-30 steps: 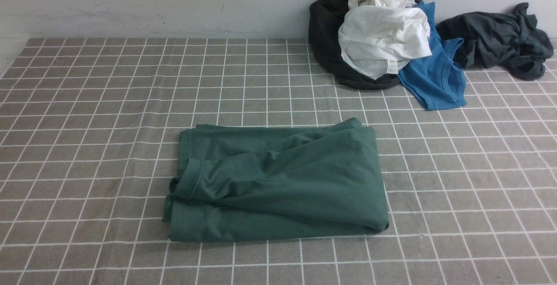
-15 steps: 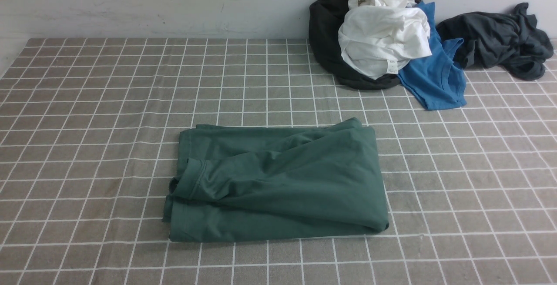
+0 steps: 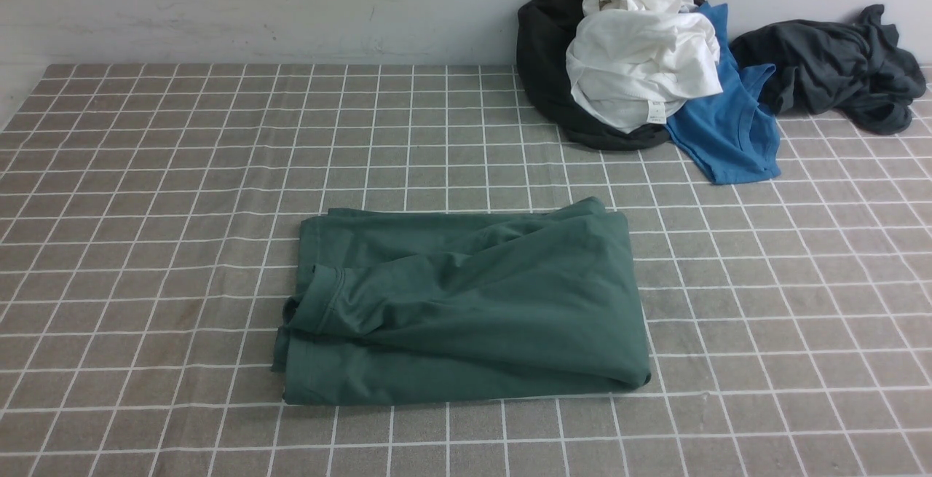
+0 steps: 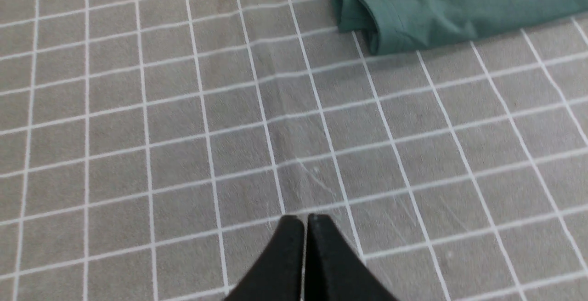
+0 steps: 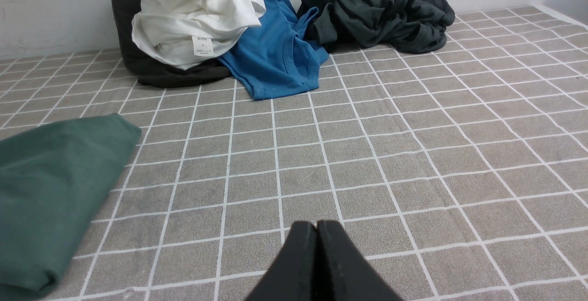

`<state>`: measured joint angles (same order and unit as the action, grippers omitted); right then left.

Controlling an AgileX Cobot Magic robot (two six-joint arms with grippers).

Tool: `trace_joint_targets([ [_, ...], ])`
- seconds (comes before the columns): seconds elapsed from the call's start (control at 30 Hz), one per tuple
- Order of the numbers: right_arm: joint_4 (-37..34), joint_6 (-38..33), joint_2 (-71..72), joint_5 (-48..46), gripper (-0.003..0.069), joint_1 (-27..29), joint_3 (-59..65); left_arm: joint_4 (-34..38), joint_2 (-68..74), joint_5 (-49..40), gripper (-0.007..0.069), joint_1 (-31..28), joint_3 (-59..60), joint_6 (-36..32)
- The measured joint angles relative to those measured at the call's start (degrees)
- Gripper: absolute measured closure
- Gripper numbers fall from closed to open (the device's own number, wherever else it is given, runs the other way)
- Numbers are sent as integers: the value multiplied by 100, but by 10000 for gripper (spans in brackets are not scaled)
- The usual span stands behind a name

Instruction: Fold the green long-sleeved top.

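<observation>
Matt, soft green long-sleeved top (image 3: 466, 302) on a coarse woven checked tablecloth (image 3: 145, 171).

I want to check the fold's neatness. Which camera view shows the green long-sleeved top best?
The front view: the whole folded green long-sleeved top lies in frame on the checked cloth. The left wrist view catches only one corner; the right wrist view only an edge.

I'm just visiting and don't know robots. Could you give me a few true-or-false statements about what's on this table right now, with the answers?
1. The green long-sleeved top lies folded on the checked tablecloth. True.
2. The left gripper is holding the top. False: it is shut on nothing, apart from the cloth.
3. The white garment sits on top of a pile by the wall. True.
4. The blue T-shirt lies folded beside the green top. False: it is crumpled in the far pile.
5. The right gripper is shut. True.
</observation>
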<state>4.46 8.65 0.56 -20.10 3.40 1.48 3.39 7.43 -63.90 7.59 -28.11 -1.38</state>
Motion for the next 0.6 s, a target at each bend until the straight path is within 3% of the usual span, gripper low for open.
trace_joint_targets([
  [0.13,0,0,0,0,673,0,0,31,-262,947,631,-359,22,-49],
  [0.27,0,0,0,0,673,0,0,18,-410,2663,631,-615,383,-95],
  [0.3,0,0,0,0,673,0,0,-58,-421,3480,631,-713,659,-107],
  [0.4,0,0,0,0,673,0,0,-339,-421,4480,631,-863,1257,-107],
  [0.6,0,0,0,-6,673,0,0,-421,-788,5089,631,-1015,2598,-107],
])
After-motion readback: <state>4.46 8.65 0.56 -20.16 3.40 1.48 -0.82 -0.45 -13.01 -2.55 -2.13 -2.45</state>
